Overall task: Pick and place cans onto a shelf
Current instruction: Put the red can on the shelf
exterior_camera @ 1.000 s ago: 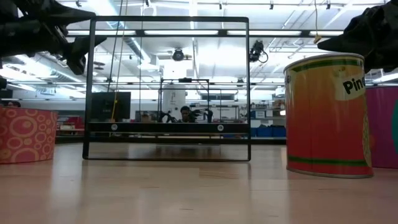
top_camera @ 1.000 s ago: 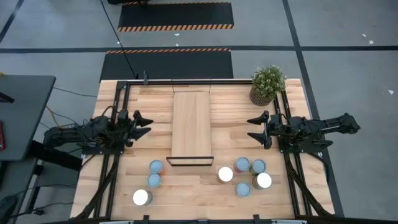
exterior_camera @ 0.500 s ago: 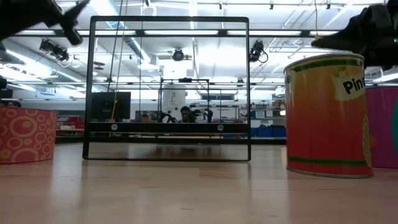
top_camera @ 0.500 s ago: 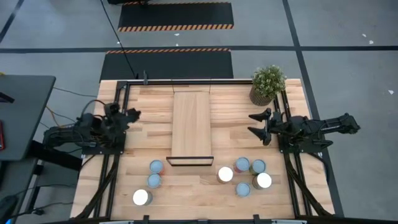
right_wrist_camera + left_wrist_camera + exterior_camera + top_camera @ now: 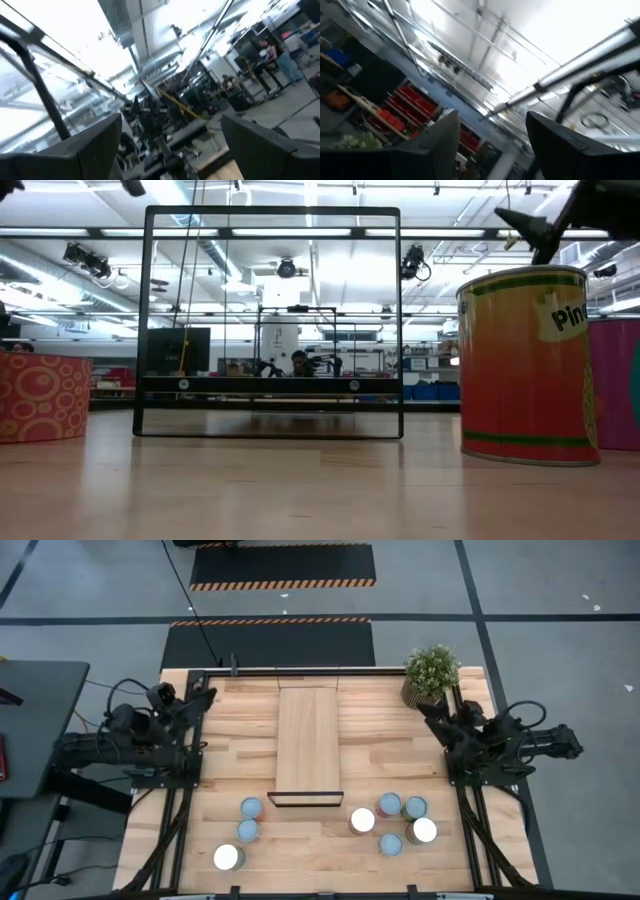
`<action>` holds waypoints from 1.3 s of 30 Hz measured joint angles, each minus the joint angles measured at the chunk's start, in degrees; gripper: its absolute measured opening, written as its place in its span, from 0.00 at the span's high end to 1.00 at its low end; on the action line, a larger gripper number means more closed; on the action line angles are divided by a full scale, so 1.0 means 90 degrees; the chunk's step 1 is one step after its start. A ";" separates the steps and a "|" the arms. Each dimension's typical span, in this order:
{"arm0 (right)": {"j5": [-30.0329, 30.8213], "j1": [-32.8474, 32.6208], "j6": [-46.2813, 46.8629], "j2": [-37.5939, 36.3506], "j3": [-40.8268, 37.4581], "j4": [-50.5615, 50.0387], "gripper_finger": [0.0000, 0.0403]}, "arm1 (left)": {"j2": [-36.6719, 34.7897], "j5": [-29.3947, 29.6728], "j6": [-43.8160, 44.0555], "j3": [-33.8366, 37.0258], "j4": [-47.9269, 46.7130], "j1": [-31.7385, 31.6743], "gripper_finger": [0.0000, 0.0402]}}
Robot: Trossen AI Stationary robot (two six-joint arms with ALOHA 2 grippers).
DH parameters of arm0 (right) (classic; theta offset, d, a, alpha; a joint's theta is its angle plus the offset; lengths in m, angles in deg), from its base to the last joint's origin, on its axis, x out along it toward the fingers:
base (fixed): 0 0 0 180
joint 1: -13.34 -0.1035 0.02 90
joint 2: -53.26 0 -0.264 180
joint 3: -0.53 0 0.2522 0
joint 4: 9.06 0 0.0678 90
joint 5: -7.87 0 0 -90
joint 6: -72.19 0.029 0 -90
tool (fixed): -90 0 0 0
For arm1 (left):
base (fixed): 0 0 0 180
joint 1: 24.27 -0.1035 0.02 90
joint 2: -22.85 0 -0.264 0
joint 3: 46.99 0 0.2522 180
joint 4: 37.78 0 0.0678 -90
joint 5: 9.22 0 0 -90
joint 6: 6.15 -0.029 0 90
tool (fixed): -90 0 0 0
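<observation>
I see both pincers empty, fingers apart: left pincer (image 5: 196, 698) at worktop's (image 5: 240, 740) 10 o'clock, right pincer (image 5: 432, 712) at 2. Shelf (image 5: 308, 740) centre; cans (image 5: 362, 820) unplaced at 6.

A potted plant (image 5: 431, 675) stands at the far right corner of the wooden worktop (image 5: 240, 740). The worktop sits on a grey floor (image 5: 90, 600) crossed by dark lines. Two black mats (image 5: 282, 565) edged with orange-and-black hazard stripes lie beyond it. A dark desk (image 5: 30, 720) stands left of the worktop. Ceiling lights (image 5: 310, 230) run over the room behind.
</observation>
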 joint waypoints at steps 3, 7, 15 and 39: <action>0.0033 0.0111 -0.0114 0.0265 0.0319 -0.0140 0.13 | 0.0190 -0.0041 -0.0005 -0.0210 -0.0007 0.0000 0.42; -0.0053 0.0325 -0.0156 0.0722 0.0734 -0.0704 0.13 | 0.0348 0.0027 0.0003 -0.0250 -0.0047 0.0002 0.42; -0.0932 0.0559 -0.0242 0.1780 0.1269 -0.0835 0.13 | 0.0778 0.0179 0.0806 -0.0250 -0.0026 0.0001 0.42; -0.1046 0.0600 -0.1176 0.3032 0.2720 -0.1685 0.13 | 0.1643 -0.0748 0.1869 -0.2540 -0.5807 0.0482 0.49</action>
